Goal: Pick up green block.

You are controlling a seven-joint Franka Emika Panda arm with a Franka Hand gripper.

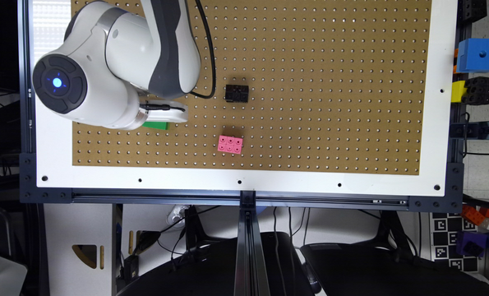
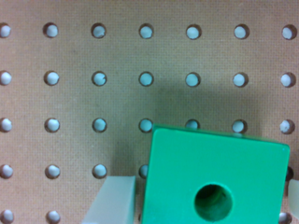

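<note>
The green block, a bright plastic cube with smooth faces and one round dark hole in its top, sits on the brown pegboard between the gripper's two pale fingers. In the wrist view, one finger stands just beside one edge of the block, a thin strip of board visible between them, and a sliver of the other finger shows at the frame's edge beyond the opposite side. The jaws are spread wide, straddling the block without clamping it. The block's shadow falls across the board's rows of round holes.

In the exterior view, the green block shows as a narrow green strip under the white gripper, most of it hidden by the arm's bulky white and grey wrist, which carries a glowing blue light. That view places the block toward the exterior view's left of the pegboard, which is framed by a white border. A pink brick with six studs lies well apart to the exterior view's right of the block, and a black block rests farther up the board. A black cable loops from the arm down to the gripper. Blue, yellow and black blocks hang on the frame at the exterior view's right edge.
</note>
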